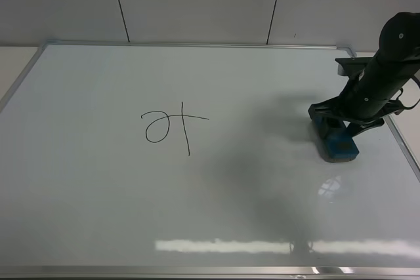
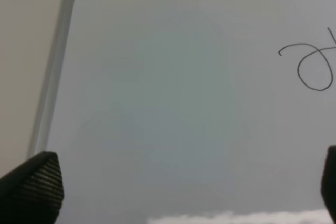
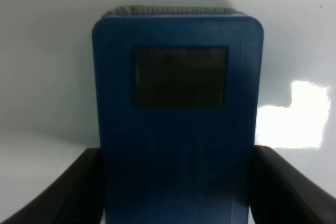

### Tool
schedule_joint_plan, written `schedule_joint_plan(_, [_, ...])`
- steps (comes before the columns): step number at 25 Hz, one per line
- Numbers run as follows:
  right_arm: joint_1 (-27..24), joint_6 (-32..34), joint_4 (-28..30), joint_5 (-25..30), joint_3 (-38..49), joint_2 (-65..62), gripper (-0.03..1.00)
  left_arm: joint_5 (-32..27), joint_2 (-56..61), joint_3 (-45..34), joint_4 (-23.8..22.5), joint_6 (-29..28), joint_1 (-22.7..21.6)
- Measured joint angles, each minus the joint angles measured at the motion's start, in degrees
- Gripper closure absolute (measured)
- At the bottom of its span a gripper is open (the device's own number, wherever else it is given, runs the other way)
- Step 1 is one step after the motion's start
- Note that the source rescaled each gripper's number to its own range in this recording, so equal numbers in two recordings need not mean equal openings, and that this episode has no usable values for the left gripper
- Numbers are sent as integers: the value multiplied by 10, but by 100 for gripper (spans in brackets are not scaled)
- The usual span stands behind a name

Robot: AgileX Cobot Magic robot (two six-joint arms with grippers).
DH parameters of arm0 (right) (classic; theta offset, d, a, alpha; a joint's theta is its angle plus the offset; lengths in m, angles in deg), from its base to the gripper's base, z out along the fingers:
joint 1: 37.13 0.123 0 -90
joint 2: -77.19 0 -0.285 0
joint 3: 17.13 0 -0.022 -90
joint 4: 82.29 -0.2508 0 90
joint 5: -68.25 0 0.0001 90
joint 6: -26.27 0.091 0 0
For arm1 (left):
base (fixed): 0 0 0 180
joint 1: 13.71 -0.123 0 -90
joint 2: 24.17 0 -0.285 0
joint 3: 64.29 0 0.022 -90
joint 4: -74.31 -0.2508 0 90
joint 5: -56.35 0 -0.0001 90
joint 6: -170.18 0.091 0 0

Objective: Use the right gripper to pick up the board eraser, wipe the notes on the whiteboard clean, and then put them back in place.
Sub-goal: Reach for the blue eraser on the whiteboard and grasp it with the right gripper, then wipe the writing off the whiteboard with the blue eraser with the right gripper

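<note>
The blue board eraser (image 1: 338,141) lies on the whiteboard (image 1: 230,201) near its right edge. My right gripper (image 1: 342,122) is down over it, one black jaw against each long side. In the right wrist view the eraser (image 3: 178,129) fills the gap between the jaws of the gripper (image 3: 176,198), with one dark patch showing on top. The notes (image 1: 172,127), a black loop joined to a cross stroke, sit left of the board's centre, far from the eraser. In the left wrist view my left gripper (image 2: 178,182) is open and empty above the board, with the notes (image 2: 314,66) off to one side.
The board's silver frame (image 1: 197,44) runs along the back, with a pale wall behind it. The frame's left side shows in the left wrist view (image 2: 52,77). Bright light reflections lie on the board near its front edge (image 1: 223,246).
</note>
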Motion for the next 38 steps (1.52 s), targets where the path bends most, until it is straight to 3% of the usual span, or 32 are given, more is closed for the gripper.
schedule_joint_plan(11, [0, 5, 1, 15, 0, 0, 95, 0, 0, 0, 0, 0, 0])
schedule_joint_plan(16, [16, -30, 2, 63, -13, 0, 95, 0, 0, 0, 0, 0, 0])
schedule_joint_plan(29, [145, -46, 9, 159, -160, 1, 95, 0, 0, 0, 0, 0, 0])
schedule_joint_plan(38, [232, -106, 9, 225, -284, 11, 95, 0, 0, 0, 0, 0, 0])
